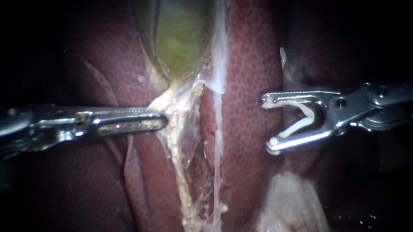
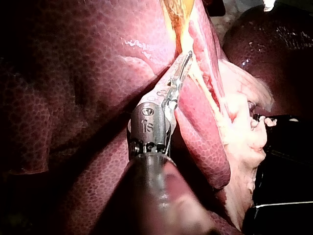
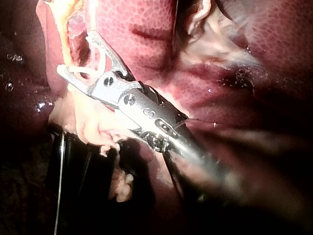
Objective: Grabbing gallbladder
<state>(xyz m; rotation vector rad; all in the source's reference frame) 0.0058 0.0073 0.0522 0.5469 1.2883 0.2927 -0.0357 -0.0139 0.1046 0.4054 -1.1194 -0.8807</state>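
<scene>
Right silver instrument [image 1: 268, 123] claw spread wide around a white V-shaped clip [image 1: 300, 126], left silver instrument [image 1: 164, 120] claw closed, tip at pale strands [image 1: 178, 108] under the yellow-green gallbladder sac [image 1: 182, 38]; it looks soft, slippery and tearable, so grip its tapered neck.

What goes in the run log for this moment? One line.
left tool: jaws shut, tip at tissue below gallbladder | right tool: holding open clip, over liver
</scene>
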